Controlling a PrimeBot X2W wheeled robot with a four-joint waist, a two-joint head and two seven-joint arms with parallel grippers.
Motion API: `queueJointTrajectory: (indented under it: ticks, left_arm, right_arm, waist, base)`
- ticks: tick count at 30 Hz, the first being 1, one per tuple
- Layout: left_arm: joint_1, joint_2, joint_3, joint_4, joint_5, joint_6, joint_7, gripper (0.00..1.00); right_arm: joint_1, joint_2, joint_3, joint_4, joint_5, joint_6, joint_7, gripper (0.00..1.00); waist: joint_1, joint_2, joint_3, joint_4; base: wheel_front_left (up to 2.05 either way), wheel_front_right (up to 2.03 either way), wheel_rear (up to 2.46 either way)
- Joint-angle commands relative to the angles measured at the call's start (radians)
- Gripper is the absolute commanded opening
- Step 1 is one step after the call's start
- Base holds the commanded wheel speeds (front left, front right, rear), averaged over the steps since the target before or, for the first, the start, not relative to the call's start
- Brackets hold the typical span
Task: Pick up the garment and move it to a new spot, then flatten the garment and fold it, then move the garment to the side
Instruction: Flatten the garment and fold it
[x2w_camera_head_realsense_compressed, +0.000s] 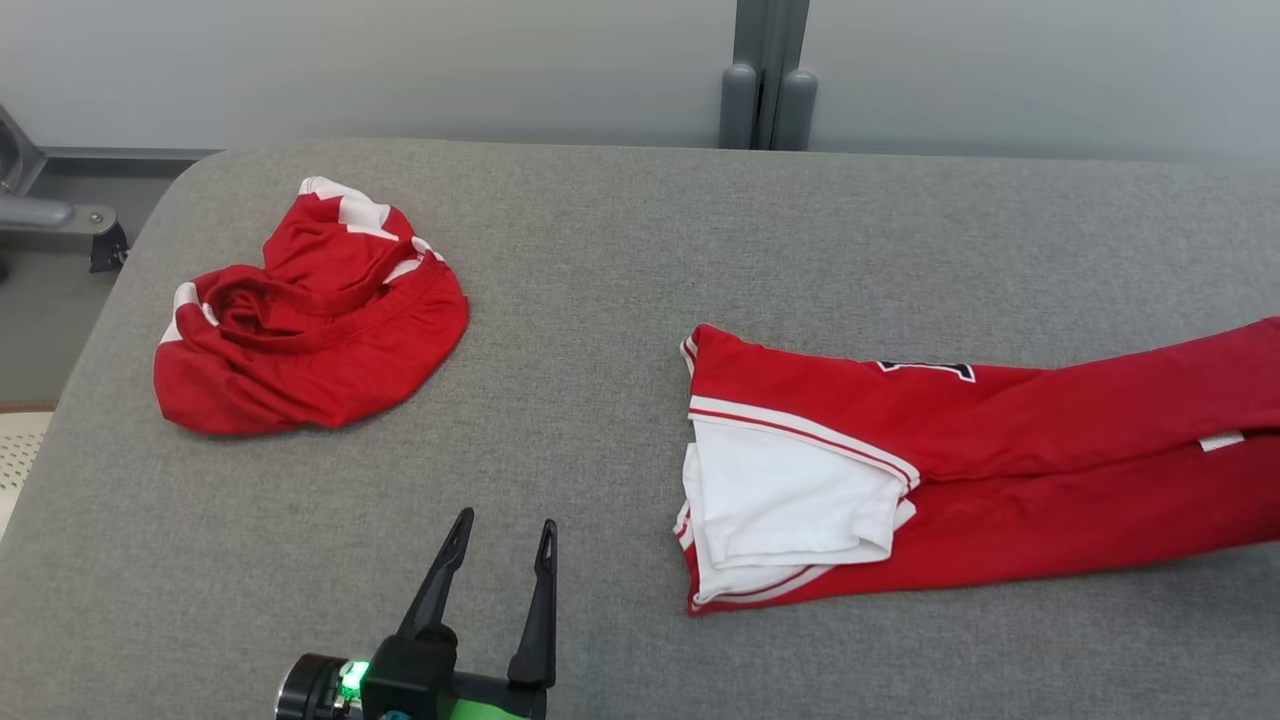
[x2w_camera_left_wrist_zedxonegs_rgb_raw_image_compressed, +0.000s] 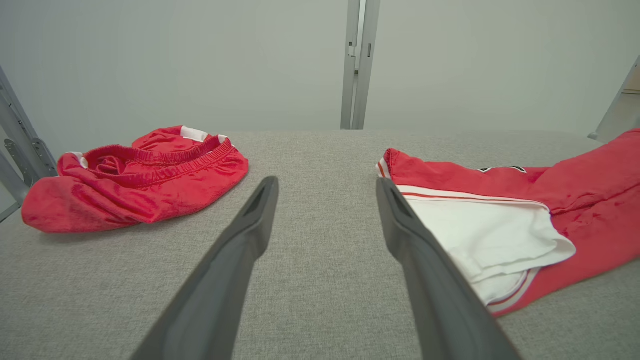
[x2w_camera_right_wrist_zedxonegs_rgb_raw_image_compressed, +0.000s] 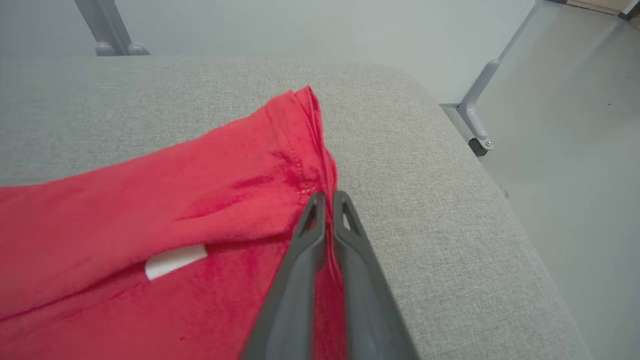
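As the right gripper (x2w_camera_right_wrist_zedxonegs_rgb_raw_image_compressed: 327, 197) pinches the shirt's (x2w_camera_right_wrist_zedxonegs_rgb_raw_image_compressed: 200, 200) hem, the left gripper (x2w_camera_head_realsense_compressed: 505, 522) gapes empty; a slow lift looks safest.

Clear lane lying down the middle
Bare table (x2w_camera_head_realsense_compressed: 580, 330) is running near to far; crumpled garment (x2w_camera_head_realsense_compressed: 310, 330) is blocking left, long garment (x2w_camera_head_realsense_compressed: 1000, 440) right.

bare lab bay: grey padded table (x2w_camera_head_realsense_compressed: 600, 250), pale partition panels (x2w_camera_head_realsense_compressed: 400, 60) (metal posts (x2w_camera_head_realsense_compressed: 767, 80))
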Motion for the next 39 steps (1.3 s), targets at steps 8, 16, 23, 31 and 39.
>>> queueJointTrajectory:
  ticks: [8,16,23,31,39]
  left_arm:
    - [0.029,0.001,-0.001,0.012,0.006,-0.01,0.0,1.0]
    - [0.041,0.001,-0.001,0.02,0.008,-0.013,0.0,1.0]
    - [0.037,0.001,-0.018,0.027,0.009,-0.017,0.0,1.0]
    - [0.035,0.001,-0.026,0.03,0.009,-0.024,0.0,1.0]
    - [0.024,0.001,-0.03,0.036,0.018,-0.025,0.0,1.0]
  right_arm:
    - [0.078,0.085,0.035,-0.255,0.012,-0.002,0.036,0.0]
    - [0.173,0.191,0.118,-0.561,0.012,-0.002,0.136,0.0]
    - [0.207,0.289,0.21,-0.674,0.006,-0.001,0.201,0.0]
    - [0.212,0.395,0.279,-0.622,0.011,-0.001,0.176,0.0]
    - [0.16,0.438,0.377,-0.517,0.037,-0.001,0.134,0.0]
  waist:
    - [0.0,-0.0001,-0.046,-0.005]
    - [0.0,-0.0001,-0.073,0.015]
    - [0.0,-0.0001,-0.091,0.059]
    - [0.0,-0.0001,-0.091,0.123]
    - [0.0,-0.0001,-0.087,0.157]
  base:
    - [0.0,0.0,0.0]
    - [0.0,0.0,0.0]
    - [0.0,0.0,0.0]
    - [0.0,0.0,0.0]
    - [0.0,0.0,0.0]
